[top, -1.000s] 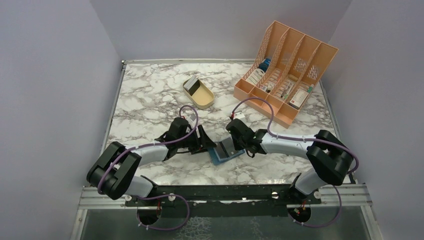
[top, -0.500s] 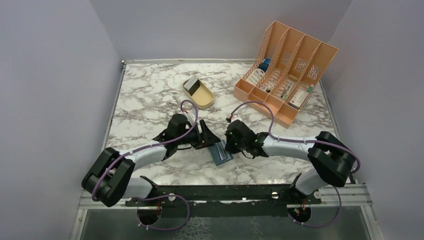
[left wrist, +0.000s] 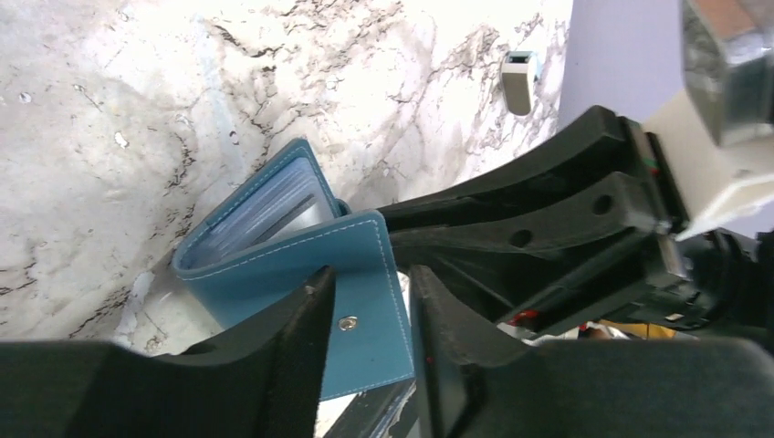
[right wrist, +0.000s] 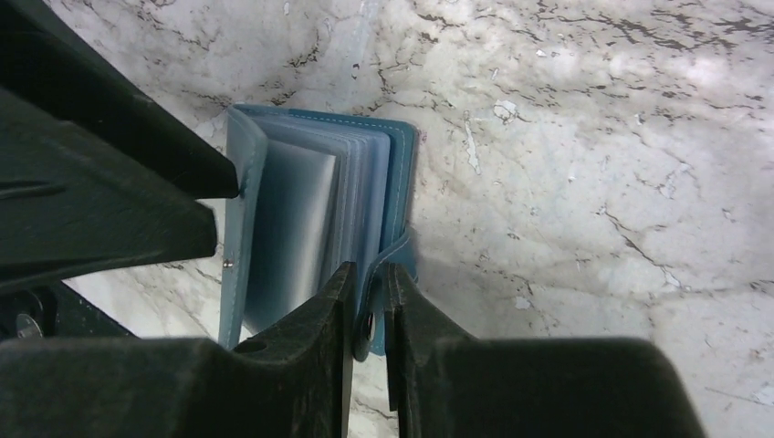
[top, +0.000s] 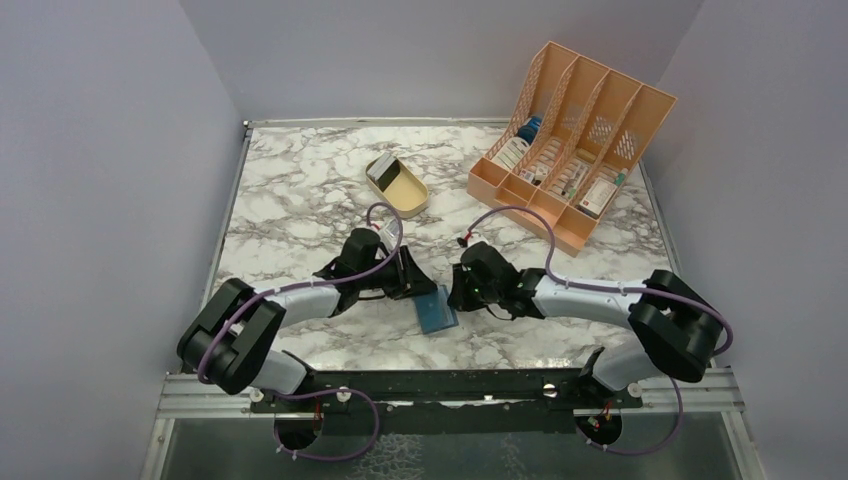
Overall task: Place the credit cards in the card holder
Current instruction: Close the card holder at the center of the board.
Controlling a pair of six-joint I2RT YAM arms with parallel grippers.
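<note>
The teal-blue card holder [top: 437,313] stands partly open on the marble between both arms, its clear pockets fanned out [right wrist: 292,210]. My right gripper [right wrist: 370,272] is nearly closed on the holder's snap strap at its right edge. From the other side my left gripper [left wrist: 370,274] presses on the outside of the front cover [left wrist: 274,228]. Its jaws stand apart, and the cover's snap shows in the gap. In the top view the left gripper [top: 418,290] and the right gripper [top: 452,298] almost meet. The credit cards [top: 380,170] lie at the far end of the tan tray.
The tan oval tray [top: 405,195] sits behind the arms at mid-table. An orange slotted file rack [top: 570,140] with small items stands at the back right. Grey walls close in both sides. The right arm's fingers fill the left wrist view's right half.
The card holder has gone from lying open to partly folded, less of its pale inside showing. The left jaws have narrowed outside the cover. The right gripper shifted left and eased slightly.
</note>
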